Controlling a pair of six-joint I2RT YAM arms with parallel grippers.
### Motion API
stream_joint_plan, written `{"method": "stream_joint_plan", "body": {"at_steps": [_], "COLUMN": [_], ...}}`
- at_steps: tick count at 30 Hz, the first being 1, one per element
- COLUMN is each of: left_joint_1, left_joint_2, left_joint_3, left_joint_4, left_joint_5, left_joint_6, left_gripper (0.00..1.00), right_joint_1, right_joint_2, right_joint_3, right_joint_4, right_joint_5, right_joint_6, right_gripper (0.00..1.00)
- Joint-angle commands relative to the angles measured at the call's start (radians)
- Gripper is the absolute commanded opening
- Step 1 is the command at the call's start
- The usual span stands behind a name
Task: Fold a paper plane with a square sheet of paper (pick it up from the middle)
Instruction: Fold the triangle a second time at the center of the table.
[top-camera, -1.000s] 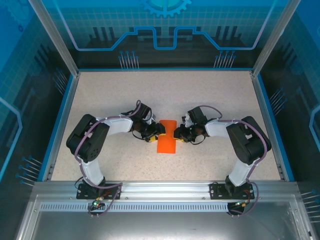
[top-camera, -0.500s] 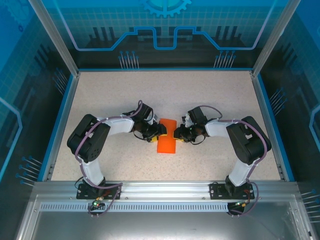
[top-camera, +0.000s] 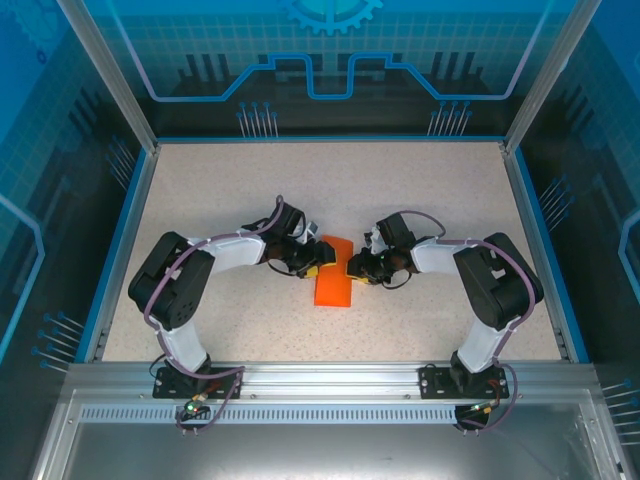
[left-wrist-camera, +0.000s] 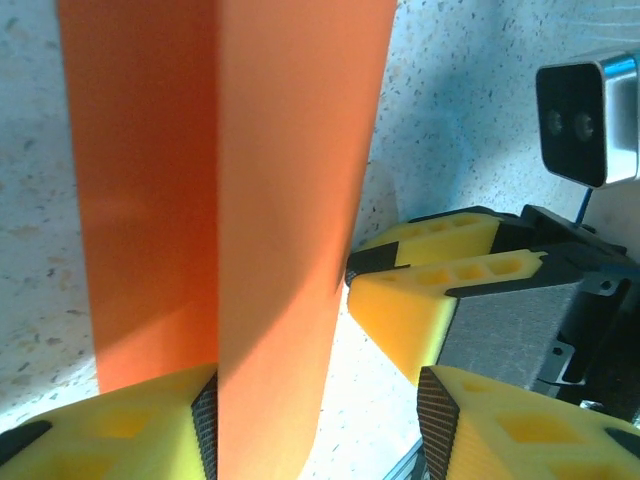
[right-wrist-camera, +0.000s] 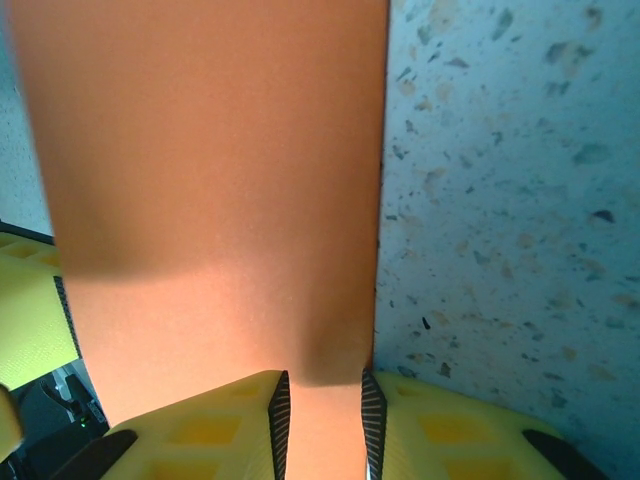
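Note:
The square sheet of paper (top-camera: 333, 287) lies in the middle of the table folded into a narrow orange rectangle, long side running near to far. In the left wrist view the sheet (left-wrist-camera: 200, 180) shows a lengthwise crease. My left gripper (top-camera: 320, 255) sits at its far left edge, open; the paper's edge lies beside one pad (left-wrist-camera: 204, 425) of the left gripper (left-wrist-camera: 318, 400). My right gripper (top-camera: 352, 266) faces it from the right. Its jaws stand a narrow gap apart, and in the right wrist view the right gripper (right-wrist-camera: 323, 385) has the orange paper (right-wrist-camera: 210, 180) showing in that gap.
The speckled table (top-camera: 200, 200) is bounded by a blue rim (top-camera: 128, 230) and transparent walls. An aluminium rail (top-camera: 320, 380) carrying both arm bases runs along the near edge. In the left wrist view the right gripper's yellow finger (left-wrist-camera: 420, 300) sits close, right of the paper.
My left gripper has swung a little farther and rightward onto the paper's far left corner. The right jaws have parted slightly. The paper stays put.

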Motion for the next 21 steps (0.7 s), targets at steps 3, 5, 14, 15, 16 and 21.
{"method": "stream_joint_plan", "body": {"at_steps": [3,5,14,15,16,21], "left_joint_1": [0.012,0.015,0.018,0.019,0.018,0.019], "left_joint_2": [-0.009,0.0,-0.003,-0.004,-0.003,-0.015], "left_joint_3": [0.018,0.02,0.009,0.009,0.009,0.006], "left_joint_4": [0.055,0.052,0.059,0.055,0.05,0.023], "left_joint_5": [0.057,0.057,0.053,0.053,0.05,0.038], "left_joint_6": [-0.022,-0.027,-0.057,-0.059,-0.057,-0.037], "left_gripper": [0.53,0.51,0.34,0.33,0.32,0.4], "right_joint_1": [-0.014,-0.014,0.025,0.043,0.059,0.106], "right_joint_2": [-0.025,-0.051,-0.298,-0.331,-0.364,-0.498], "right_joint_3": [-0.005,-0.017,-0.079,-0.089,-0.1,-0.152], "right_joint_4": [-0.008,0.005,-0.064,-0.066,-0.068,-0.078], "right_joint_5": [-0.008,-0.006,0.149,0.177,0.204,0.308], "right_joint_6": [-0.011,-0.013,-0.085,-0.095,-0.105,-0.122], "right_gripper": [0.3,0.32,0.48,0.53,0.57,0.66]}}
